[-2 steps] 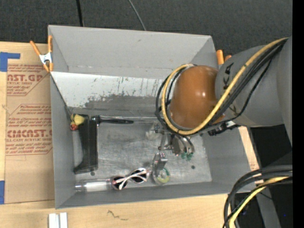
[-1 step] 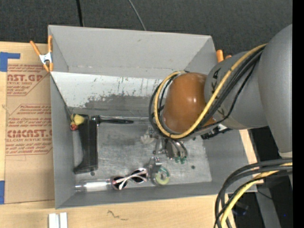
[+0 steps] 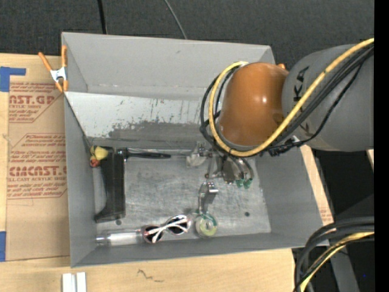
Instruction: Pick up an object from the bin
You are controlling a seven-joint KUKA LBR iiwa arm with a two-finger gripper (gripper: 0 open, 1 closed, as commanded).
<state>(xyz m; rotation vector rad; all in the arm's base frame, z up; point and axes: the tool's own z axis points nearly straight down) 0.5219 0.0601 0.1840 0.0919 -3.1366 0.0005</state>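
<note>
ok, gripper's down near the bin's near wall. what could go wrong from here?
1. The gripper is close to a small greenish round thing that lies almost against the bin's near wall; going for it may mean striking that wall.
2. The white-framed sunglasses lie right beside that round thing and could get nudged or caught along with it.

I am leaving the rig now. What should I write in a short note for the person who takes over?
Gripper: low over the middle of the bin, open or shut unclear, no thing seen in it.
Nearest: small greenish ring just below it in the view, white-framed sunglasses left of the ring, by the front wall. Black bar at left.
Done: nothing picked.
Left: grasp one thing, lift out.
</note>
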